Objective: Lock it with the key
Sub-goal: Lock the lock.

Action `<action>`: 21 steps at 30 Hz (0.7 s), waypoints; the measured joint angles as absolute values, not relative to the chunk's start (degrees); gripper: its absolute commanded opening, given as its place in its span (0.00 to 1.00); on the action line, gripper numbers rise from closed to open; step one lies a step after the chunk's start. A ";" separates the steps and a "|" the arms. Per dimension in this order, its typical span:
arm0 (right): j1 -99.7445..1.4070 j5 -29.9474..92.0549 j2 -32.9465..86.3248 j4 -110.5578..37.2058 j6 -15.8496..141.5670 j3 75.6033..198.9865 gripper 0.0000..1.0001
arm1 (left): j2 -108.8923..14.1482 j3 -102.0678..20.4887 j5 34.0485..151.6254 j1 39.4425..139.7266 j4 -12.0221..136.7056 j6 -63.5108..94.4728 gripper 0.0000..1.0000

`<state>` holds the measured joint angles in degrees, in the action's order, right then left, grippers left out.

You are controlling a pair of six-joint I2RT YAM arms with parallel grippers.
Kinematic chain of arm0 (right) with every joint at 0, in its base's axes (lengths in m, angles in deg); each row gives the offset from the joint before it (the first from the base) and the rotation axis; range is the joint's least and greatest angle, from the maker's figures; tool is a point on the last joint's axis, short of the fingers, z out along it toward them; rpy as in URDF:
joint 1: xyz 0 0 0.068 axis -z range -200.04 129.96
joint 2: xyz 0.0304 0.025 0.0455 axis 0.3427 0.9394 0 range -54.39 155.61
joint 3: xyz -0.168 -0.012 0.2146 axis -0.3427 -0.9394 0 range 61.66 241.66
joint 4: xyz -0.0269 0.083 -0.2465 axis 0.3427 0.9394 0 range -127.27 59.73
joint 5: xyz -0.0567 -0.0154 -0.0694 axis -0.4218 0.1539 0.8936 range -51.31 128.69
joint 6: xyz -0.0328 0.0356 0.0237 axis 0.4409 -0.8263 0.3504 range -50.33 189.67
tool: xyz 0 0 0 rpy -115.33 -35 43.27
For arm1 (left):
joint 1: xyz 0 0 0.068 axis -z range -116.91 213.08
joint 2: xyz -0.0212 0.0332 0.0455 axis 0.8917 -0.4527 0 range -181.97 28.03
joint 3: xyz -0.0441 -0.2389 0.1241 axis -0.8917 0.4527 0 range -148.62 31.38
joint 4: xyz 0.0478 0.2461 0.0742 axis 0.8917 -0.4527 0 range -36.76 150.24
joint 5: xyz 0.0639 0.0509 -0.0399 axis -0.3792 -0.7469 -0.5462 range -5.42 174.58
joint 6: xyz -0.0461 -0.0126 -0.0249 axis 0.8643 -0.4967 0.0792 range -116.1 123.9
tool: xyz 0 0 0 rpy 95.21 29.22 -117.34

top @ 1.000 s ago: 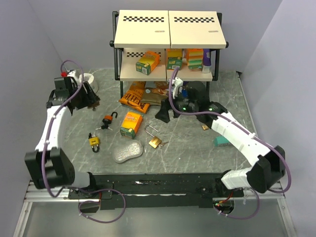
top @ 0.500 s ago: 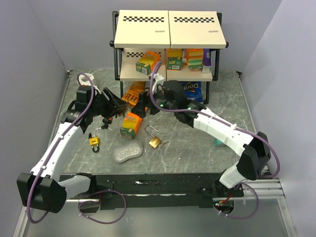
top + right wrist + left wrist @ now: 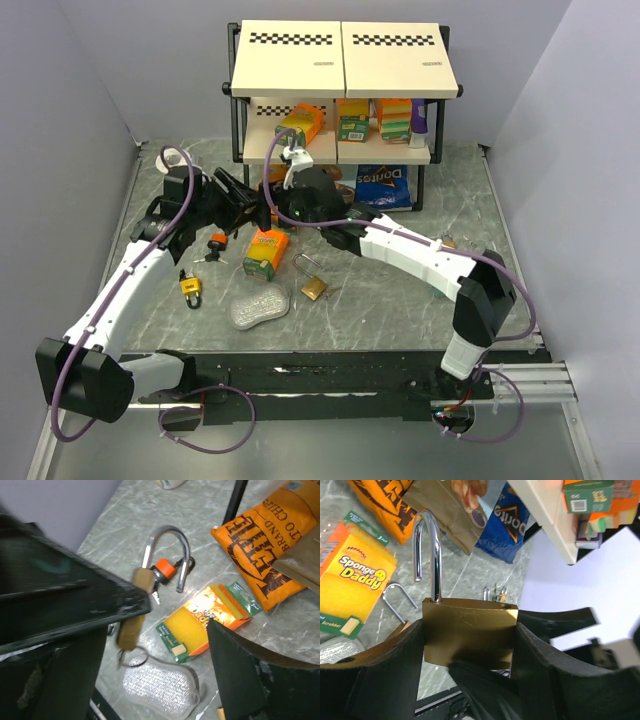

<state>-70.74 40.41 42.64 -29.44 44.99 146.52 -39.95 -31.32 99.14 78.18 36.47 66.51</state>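
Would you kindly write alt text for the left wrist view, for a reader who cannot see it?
The left gripper clamps a brass padlock upright, its shackle swung open. Below on the marble table lie a Sponge Daddy pack, a second open padlock, an orange snack bag and a blue Doritos bag.

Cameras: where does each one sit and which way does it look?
Top external: high behind the arms, looking down on the table and shelf; both arms show.
Left wrist: on the left arm, facing the shelf; its left claw grips the brass padlock.
Right wrist: on the right arm, looking down at the table; its open right claw frames the view.
Shared: all three show the Sponge Daddy pack.
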 measured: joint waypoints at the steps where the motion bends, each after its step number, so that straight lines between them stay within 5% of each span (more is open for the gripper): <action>1: -70.74 40.78 43.21 -29.44 44.75 146.65 0.80 | -39.95 -31.32 99.21 78.18 36.82 66.77 0.01; 7: -70.83 40.59 44.92 -29.98 43.39 147.61 0.57 | -40.00 -31.32 100.00 78.18 38.89 68.63 0.01; 17: -71.15 40.24 44.98 -32.36 43.28 147.90 0.00 | -40.08 -31.32 100.70 78.66 41.12 69.66 0.03; 18: -71.15 40.28 44.96 -32.36 43.57 147.90 0.00 | -40.08 -31.32 100.72 78.66 41.19 69.70 0.10; 19: -71.15 40.32 44.92 -32.39 43.78 147.90 0.00 | -40.08 -31.30 100.72 78.66 41.17 69.70 0.31; 21: -71.15 40.19 44.76 -32.45 44.31 147.74 0.00 | -40.04 -31.05 100.83 78.66 41.47 69.68 0.55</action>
<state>-71.15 40.19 44.76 -32.45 44.31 147.74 -40.04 -31.05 100.83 78.66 41.47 69.68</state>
